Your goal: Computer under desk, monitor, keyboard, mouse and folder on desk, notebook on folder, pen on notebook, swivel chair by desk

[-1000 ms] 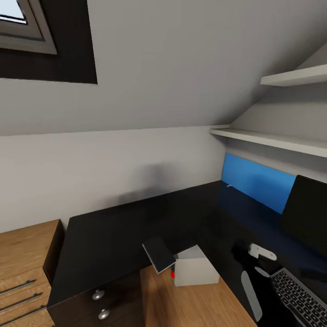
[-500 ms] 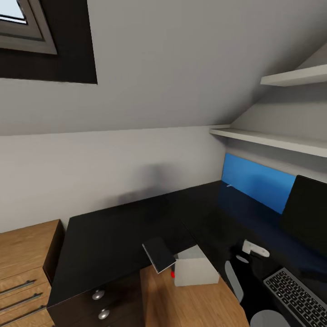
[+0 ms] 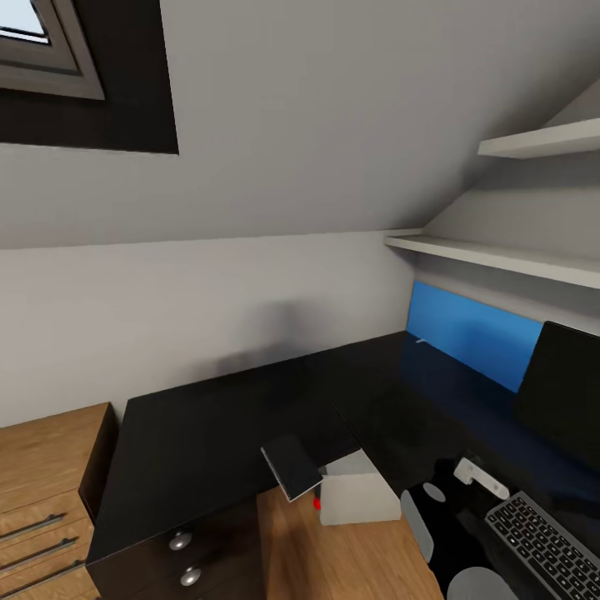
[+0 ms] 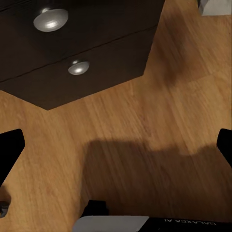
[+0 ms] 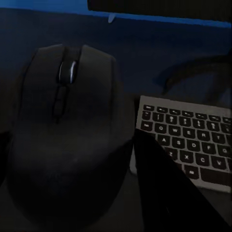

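Right end effector (image 5: 77, 159): judged clamped on the mouse (image 5: 67, 121). 1 dark finger (image 5: 164, 188) lies against the mouse's flank; the opposite finger is lost in shadow, so the grip is inferred, not confirmed. The mouse's long axis runs along the fingers, with its wheel end pointing away from the wrist toward the blue wall panel (image 3: 475, 333) and the foot of the monitor (image 3: 562, 400). Whether its underside touches the bench (image 3: 208, 417) or hangs just above it cannot be told. The controlling relation is the keyboard (image 3: 542, 546). Its near end sits just beside the held mouse, on the near-right side in the head view, with its long axis running along the right wing of the bench in front of the monitor. In my judgement the mouse only needs setting down on the bare bench at that end, so the right arm is the one placed for it. Left end effector (image 4: 116, 145): fingers wide apart and empty, hanging over the wood floor (image 4: 145, 125) near the drawer unit (image 4: 87, 53) with its round knobs. The notebook (image 3: 292, 465) overhangs the bench's inner corner, well left of the keyboard. The computer (image 3: 358, 498) stands on the floor just below it.
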{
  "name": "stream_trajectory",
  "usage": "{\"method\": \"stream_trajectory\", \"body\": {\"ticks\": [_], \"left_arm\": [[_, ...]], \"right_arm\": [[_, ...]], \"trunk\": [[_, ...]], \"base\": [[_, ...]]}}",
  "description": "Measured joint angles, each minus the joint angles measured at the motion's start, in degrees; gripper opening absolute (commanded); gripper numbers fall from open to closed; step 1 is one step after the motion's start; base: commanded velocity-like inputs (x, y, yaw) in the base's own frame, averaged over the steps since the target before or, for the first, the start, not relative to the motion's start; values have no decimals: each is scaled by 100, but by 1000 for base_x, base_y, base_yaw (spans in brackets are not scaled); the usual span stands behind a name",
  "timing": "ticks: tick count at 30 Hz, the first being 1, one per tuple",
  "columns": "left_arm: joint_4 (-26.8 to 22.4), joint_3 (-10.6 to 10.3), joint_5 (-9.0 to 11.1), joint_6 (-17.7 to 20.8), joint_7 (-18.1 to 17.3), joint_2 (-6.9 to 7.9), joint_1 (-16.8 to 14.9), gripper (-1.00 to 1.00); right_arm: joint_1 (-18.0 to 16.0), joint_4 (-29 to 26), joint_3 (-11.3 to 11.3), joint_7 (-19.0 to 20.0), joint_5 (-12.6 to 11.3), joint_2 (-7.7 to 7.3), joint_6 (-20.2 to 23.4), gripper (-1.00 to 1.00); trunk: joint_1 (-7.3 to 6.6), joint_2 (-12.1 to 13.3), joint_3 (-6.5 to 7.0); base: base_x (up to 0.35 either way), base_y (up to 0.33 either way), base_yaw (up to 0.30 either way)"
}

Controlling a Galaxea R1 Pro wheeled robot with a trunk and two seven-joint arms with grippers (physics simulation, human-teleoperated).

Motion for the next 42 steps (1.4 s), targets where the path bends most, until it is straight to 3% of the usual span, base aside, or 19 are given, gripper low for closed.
{"method": "stream_trajectory", "body": {"ticks": [7,18,23,26,31,32,38,40,42], "left_arm": [[0,-1,-1,-290,5,-5,1,100],[10,-11,-7,-315,1,-8,-2,100],[9,-15,-11,-319,1,-9,0,100],[9,-23,-14,-323,1,-14,1,100],[2,-25,-15,-325,0,-10,1,100],[1,-21,-14,-325,0,-9,1,100],[0,-19,-8,-325,1,-9,-1,100],[0,-19,-8,-325,1,-9,1,100],[0,-19,-8,-325,1,-9,1,100]], "right_arm": [[-4,37,4,-52,-53,15,-157,-100],[-4,43,11,-11,-53,2,-163,-100],[-14,110,-21,161,-45,-52,-85,-100],[-114,243,-61,207,-83,-200,157,-100],[-665,1252,-113,255,-706,-503,286,-100],[-830,1534,-117,259,-996,-593,282,-100],[-914,1685,-210,255,-1461,-634,246,-100],[-918,1706,-257,250,-1938,-631,-39,-100],[-918,1711,-259,240,-2031,-622,-153,-100]], "trunk": [[-3,-1,0],[-2,0,0],[0,0,0],[0,0,0],[0,0,0],[0,0,0],[0,0,0],[0,0,0],[0,0,0]], "base": [[210,-1,0],[261,-138,0],[45,-45,0],[8,-8,0],[1,-1,0],[0,0,0],[0,0,0],[0,0,0],[0,0,0]]}}
